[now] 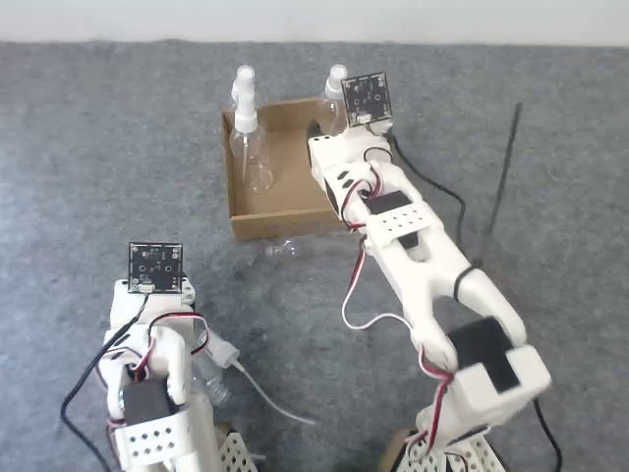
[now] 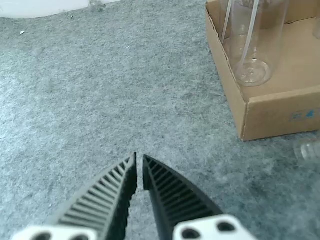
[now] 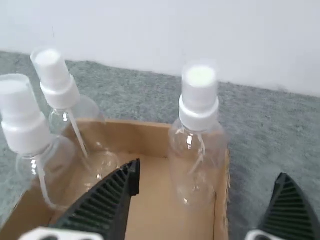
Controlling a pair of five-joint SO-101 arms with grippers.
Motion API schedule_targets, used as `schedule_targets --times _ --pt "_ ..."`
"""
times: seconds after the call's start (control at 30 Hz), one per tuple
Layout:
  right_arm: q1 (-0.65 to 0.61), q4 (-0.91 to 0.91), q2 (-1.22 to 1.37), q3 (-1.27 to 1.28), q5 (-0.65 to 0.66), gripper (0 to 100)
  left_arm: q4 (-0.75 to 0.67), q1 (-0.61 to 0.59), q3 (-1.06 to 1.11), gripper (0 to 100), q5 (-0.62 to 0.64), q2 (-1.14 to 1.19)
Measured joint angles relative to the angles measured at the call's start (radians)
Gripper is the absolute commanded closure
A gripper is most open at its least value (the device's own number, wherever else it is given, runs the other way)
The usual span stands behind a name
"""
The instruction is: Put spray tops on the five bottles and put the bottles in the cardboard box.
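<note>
Cardboard box (image 1: 280, 224) with three capped bottles (image 3: 197, 135), right claw (image 3: 208, 171) agape over it.

surface: grey felt mat (image 1: 118, 147) | backdrop: white wall (image 1: 314, 20) along the mat's far edge | thin dark line (image 1: 506, 167) across the mat, high view's right

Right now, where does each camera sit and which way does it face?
High view: fixed overhead, looking down on the left arm, right arm and cardboard box.
Left wrist view: low over the carpet, facing the box's near corner; its shut left claw shows.
Right wrist view: above the box, facing three capped bottles and the wall; its open right claw shows.
Shared: all three see the box.
</note>
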Motion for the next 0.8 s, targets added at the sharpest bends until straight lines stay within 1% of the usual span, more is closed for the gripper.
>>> schedule_targets --times 0.33,0.67,0.8 --pt "0.000 0.365 -0.184 0.000 0.000 64.4 0.000 0.000 0.000 99 0.000 0.000" --pt "-0.002 0.644 -0.358 0.000 0.000 64.4 0.000 0.000 0.000 99 0.000 0.000" --pt "-0.043 0.740 -0.417 0.000 0.000 64.4 0.000 0.000 0.000 99 0.000 0.000"
